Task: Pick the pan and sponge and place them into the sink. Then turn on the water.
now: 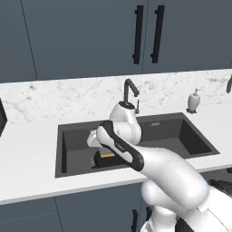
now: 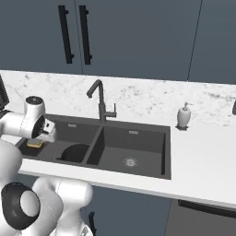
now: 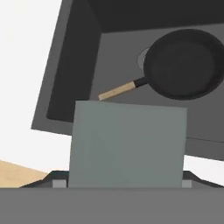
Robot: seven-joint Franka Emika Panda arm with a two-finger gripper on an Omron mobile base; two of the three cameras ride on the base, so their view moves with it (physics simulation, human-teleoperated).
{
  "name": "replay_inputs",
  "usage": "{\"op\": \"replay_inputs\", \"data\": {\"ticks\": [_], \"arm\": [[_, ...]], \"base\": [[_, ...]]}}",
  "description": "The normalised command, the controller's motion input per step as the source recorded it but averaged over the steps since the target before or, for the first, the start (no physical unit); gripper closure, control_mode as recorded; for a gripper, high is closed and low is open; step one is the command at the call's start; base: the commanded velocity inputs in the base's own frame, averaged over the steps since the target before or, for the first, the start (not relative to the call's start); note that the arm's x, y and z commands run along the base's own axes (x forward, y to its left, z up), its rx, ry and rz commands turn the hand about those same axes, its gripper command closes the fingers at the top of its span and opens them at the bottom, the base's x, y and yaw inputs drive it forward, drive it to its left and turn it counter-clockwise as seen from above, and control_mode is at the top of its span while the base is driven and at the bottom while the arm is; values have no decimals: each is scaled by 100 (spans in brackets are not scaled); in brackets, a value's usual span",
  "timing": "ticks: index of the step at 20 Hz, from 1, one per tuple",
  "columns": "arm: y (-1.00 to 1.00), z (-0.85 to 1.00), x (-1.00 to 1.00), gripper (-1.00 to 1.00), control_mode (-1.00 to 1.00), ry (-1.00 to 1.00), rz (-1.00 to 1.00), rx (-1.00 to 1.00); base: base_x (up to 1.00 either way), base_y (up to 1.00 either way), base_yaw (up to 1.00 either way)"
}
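Above the left basin of the dark grey double sink (image 2: 133,171), wide-set gripper (image 2: 47,131) fingers apparently held the yellow-and-green sponge (image 2: 34,144), which risked landing on the round black wooden-handled pan (image 3: 186,65).

Kitchen: double-basin sink (image 2: 152,173) set in marble bench (image 2: 203,156), gooseneck faucet (image 2: 98,99), dark cabinets (image 2: 138,37) above.

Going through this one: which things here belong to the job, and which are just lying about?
Job:
- pan, in the sink's left basin
- sponge, between the gripper fingers
- sink
- faucet, no water running

Lying about:
- soap dispenser, on the counter
- cabinet doors
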Motion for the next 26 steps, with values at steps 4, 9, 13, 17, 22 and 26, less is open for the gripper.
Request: {"op": "replay_inputs", "data": {"ticks": [4, 9, 13, 17, 22, 26], "arm": [[29, -19, 70, 100, -100, 13, -21, -16], [1, -22, 72, 100, -100, 19, -12, -10], [2, -38, 62, 100, -100, 18, -6, -7], [7, -46, 55, 100, -100, 11, -8, -12], [0, -63, 45, 100, -100, 9, -8, -6], [1, -59, 32, 100, -100, 4, -6, 0]], "base": [[0, 0, 0], [0, 0, 0], [0, 0, 0], [0, 0, 0], [0, 0, 0], [0, 0, 0]]}}
